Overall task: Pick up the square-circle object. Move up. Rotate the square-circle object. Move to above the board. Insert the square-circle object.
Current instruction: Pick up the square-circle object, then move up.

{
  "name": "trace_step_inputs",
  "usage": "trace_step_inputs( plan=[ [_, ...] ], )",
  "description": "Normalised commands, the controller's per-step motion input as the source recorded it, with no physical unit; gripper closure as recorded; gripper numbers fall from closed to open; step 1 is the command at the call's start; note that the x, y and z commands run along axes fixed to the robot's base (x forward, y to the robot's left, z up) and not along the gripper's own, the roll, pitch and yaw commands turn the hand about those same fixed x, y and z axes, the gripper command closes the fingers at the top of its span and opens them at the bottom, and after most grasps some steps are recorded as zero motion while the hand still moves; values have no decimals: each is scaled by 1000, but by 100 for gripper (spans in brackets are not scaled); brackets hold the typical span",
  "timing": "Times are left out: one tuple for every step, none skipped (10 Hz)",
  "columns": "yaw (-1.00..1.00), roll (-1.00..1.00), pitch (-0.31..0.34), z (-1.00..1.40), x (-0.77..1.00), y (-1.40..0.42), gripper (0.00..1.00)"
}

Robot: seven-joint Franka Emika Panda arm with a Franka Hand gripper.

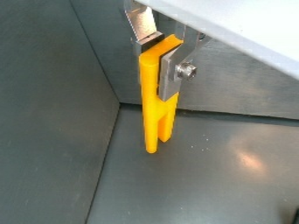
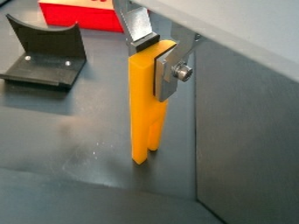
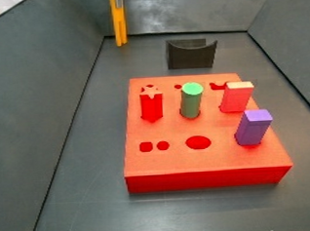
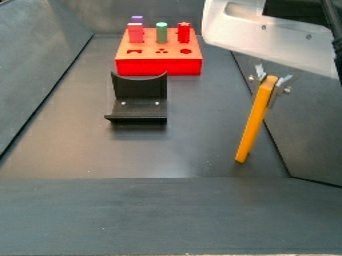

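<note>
Square-circle object (image 2: 147, 105) is clamped at its top end between the gripper (image 2: 156, 59) plates, hanging near the wall, well apart from the board (image 3: 205, 144). Gripper's upper part is cut off in both wrist views.

We lose the gripper (image 4: 271, 82) body past the frame edge in a side view, square-circle object (image 3: 116, 19) top cut off, board (image 2: 82, 15) and fixture (image 1: 295, 213) fully in view.

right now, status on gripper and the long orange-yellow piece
Gripper shut on long orange-yellow two-legged piece, near the wall. Piece hangs legs down. Red square board apart; nothing between.
</note>
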Motion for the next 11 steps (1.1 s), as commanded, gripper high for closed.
trace_step_inputs(
  plan=[
    [0, 0, 0, 0, 0, 0, 100],
    [0, 0, 0, 0, 0, 0, 100],
    [0, 0, 0, 0, 0, 0, 100],
    [0, 0, 0, 0, 0, 0, 100],
    [0, 0, 0, 0, 0, 0, 100],
    [0, 0, 0, 0, 0, 0, 100],
    [0, 0, 0, 0, 0, 0, 100],
    [0, 0, 0, 0, 0, 0, 100],
    [0, 0, 0, 833, 0, 0, 100],
    [-24, 2, 20, 796, 0, -9, 100],
    [-26, 22, 59, 666, -19, 0, 100]
  ],
)
